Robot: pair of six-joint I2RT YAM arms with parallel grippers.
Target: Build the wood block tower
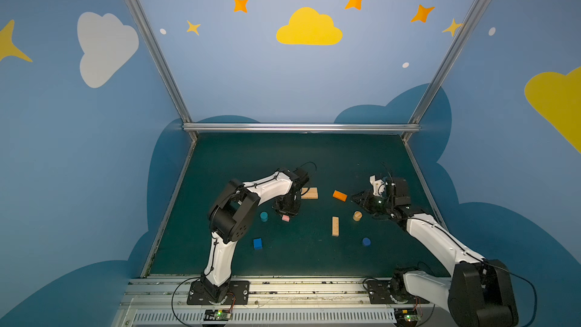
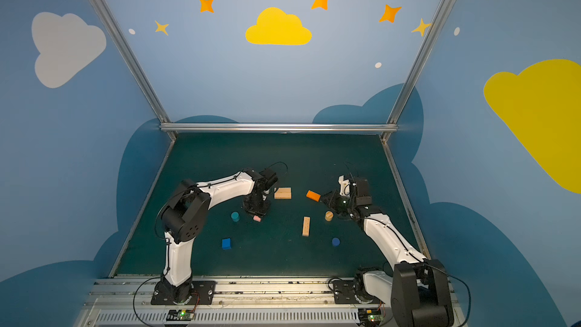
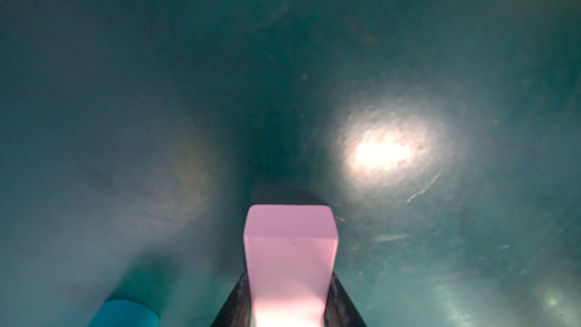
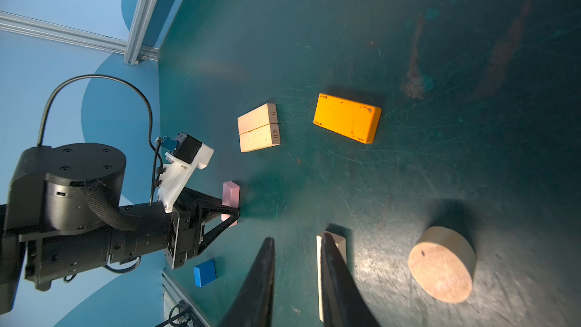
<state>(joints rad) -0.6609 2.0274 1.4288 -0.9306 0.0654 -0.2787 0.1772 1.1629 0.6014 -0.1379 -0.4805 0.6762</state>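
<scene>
Pink bar point(image 3: 290, 256), smooth, in left jaws; mat point(image 3: 440, 231) scuffed.

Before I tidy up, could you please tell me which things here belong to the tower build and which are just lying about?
Belong: pink bar, paired tan bars, lone tan bar, orange bar, teal cylinder, tan cylinder, dark-blue cylinder, blue cube.
Lying about: nothing loose visible; only aluminium frame, painted walls.

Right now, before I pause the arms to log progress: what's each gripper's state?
Left gripper: closed on the pink bar.
Right gripper: partly open, holding nothing.
</scene>
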